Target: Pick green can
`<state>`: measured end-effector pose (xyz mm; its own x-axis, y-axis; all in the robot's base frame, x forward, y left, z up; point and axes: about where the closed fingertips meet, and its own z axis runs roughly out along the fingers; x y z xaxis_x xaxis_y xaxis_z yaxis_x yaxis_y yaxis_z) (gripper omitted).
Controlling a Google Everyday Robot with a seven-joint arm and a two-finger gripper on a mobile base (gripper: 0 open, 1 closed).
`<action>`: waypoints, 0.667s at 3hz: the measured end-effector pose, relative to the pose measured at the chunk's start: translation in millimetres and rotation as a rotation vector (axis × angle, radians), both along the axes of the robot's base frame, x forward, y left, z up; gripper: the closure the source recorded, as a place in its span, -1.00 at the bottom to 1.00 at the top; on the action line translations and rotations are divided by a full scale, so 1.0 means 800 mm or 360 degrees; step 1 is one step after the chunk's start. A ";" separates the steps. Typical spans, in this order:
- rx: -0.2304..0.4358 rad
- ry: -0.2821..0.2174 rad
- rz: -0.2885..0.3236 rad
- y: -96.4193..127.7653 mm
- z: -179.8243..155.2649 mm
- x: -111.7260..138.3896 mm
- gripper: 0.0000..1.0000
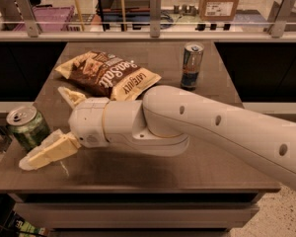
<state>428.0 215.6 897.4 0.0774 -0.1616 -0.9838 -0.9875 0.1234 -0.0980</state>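
The green can, short with a silver top and pull tab, stands upright at the left edge of the brown table. My gripper is open just to the can's right. Its lower finger reaches past the can's front, close to its base. Its upper finger points behind the can, next to the chip bag. The can sits at the mouth of the open jaws, partly between the fingertips. My white arm crosses the table from the right.
A brown sea-salt chip bag lies at the back left of the table. A taller slim blue-and-silver can stands at the back right. A railing with glass runs behind the table. The floor drops away past the left edge.
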 end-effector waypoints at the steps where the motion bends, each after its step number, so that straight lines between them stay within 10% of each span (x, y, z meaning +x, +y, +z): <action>1: 0.0033 0.0012 0.0058 0.012 -0.002 0.004 -1.00; 2: 0.0076 0.0025 0.0102 0.025 -0.008 0.009 -1.00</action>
